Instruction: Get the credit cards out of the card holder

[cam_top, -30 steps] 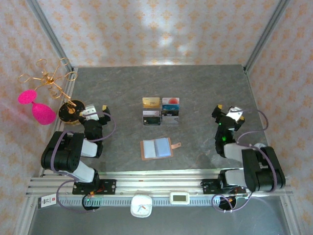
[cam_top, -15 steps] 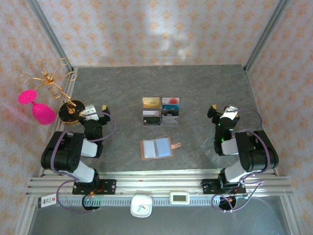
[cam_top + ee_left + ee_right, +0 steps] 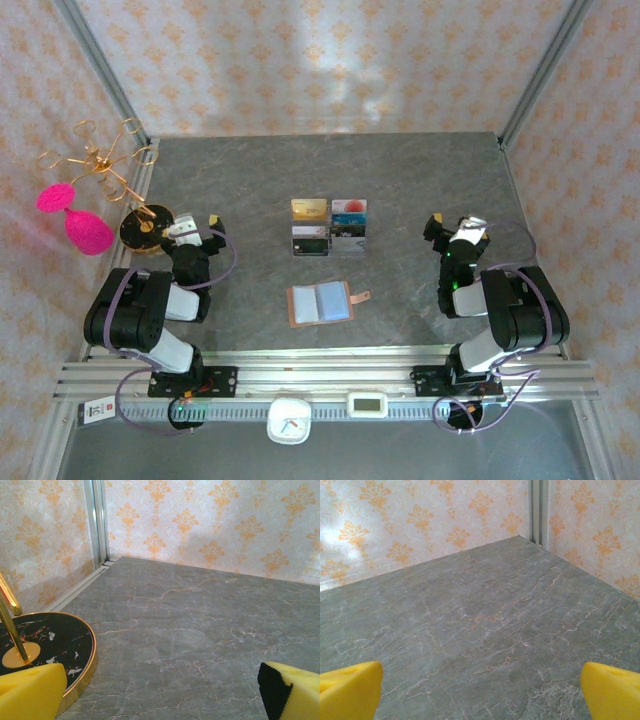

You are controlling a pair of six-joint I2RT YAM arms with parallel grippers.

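Table: grey stone-look flat table top [image 3: 250, 170], with orange-flowered walls around it.
Card holder: pinkish-tan leather booklet card holder [image 3: 320, 303], lying open and flat near the middle of the table, a bit toward 6 o'clock.
Snap tab: small tan snap tab [image 3: 360, 296], sticking out of the card holder at 3 o'clock.
Inside the card holder: two bluish-grey clear sleeves side by side; too small to tell if a card sits in them.
Card stand: clear plastic stepped stand [image 3: 330, 230], near the card holder at its 12 o'clock, not touching.
Inside the stand: small thin plastic credit cards [image 3: 309, 208] in two stacks side by side, with a gold one at the 11 o'clock corner; about six, hard to count.
Left pincer [image 3: 195, 226]: well apart from the stand at its 9 o'clock; yellow foam fingertips [image 3: 30, 692] spread wide, holding nothing.
Right pincer [image 3: 457, 230]: well apart from the stand at its 3 o'clock; yellow fingertips [image 3: 612, 692] spread wide, bare table between them.
Gold tree: gold wire tree on a round black base [image 3: 145, 228], just beside the left pincer at 9 o'clock.
Pink shapes: two bright pink round shapes [image 3: 57, 197], at 9 o'clock of the gold tree.
Counts: one card holder, one stand, two pincers, one gold tree.
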